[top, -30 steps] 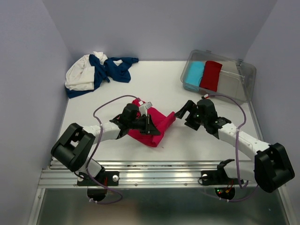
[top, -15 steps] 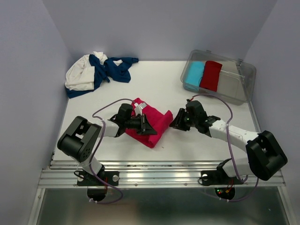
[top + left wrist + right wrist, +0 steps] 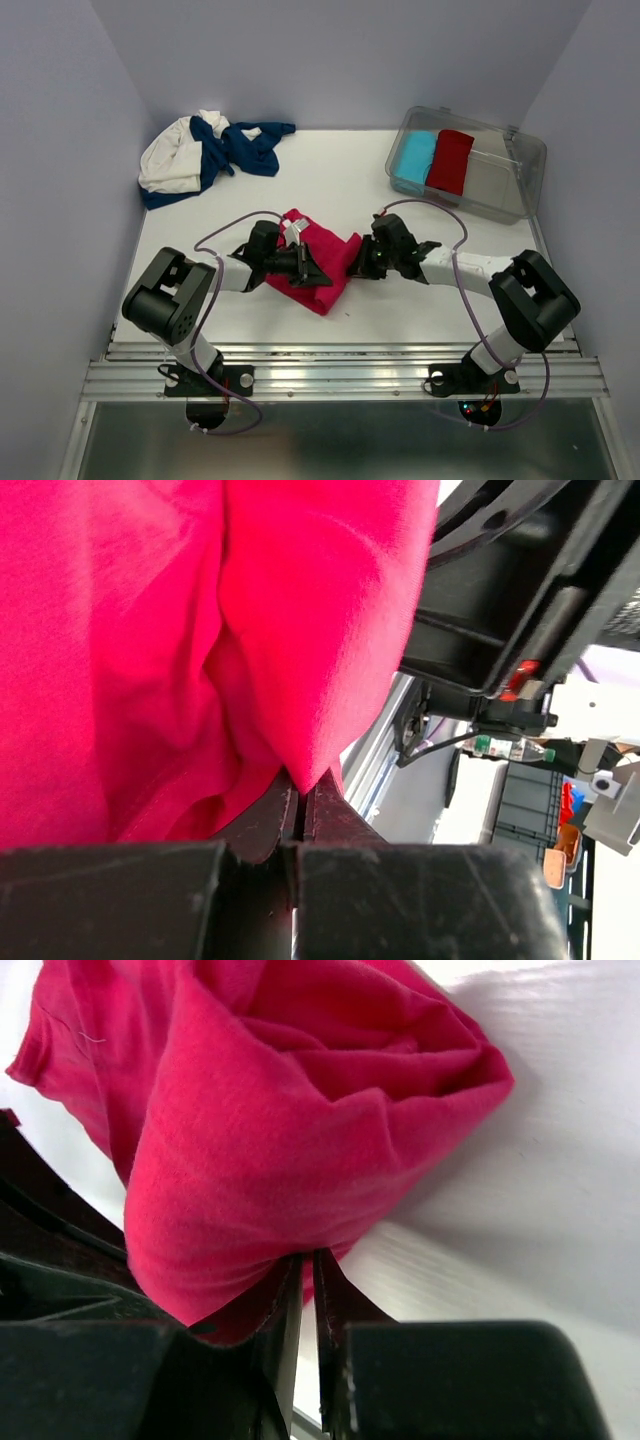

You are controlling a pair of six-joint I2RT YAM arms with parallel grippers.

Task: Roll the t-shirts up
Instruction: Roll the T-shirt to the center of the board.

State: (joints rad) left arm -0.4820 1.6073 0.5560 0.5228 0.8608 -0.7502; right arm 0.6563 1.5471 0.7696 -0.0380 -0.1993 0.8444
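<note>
A bright pink-red t-shirt point(image 3: 325, 272) lies bunched at the middle of the table. My left gripper point(image 3: 308, 268) lies on the shirt's left part. In the left wrist view its jaws point(image 3: 300, 792) stand almost together, with a fold of the pink-red cloth point(image 3: 200, 630) pinched at the tips. My right gripper point(image 3: 360, 262) is at the shirt's right edge. It point(image 3: 308, 1258) is shut on the underside of a rolled bulge of the same shirt point(image 3: 300, 1120).
A loose heap of navy and white t-shirts point(image 3: 212, 150) lies at the back left. At the back right stands a clear plastic bin point(image 3: 500, 180) holding a light blue roll point(image 3: 415, 158) and a dark red roll point(image 3: 450, 160). Walls close in left, right and behind.
My right gripper has come in leftward to the shirt's right edge and closed from wide open onto the cloth. The left gripper shifted slightly and the shirt has bunched narrower.
</note>
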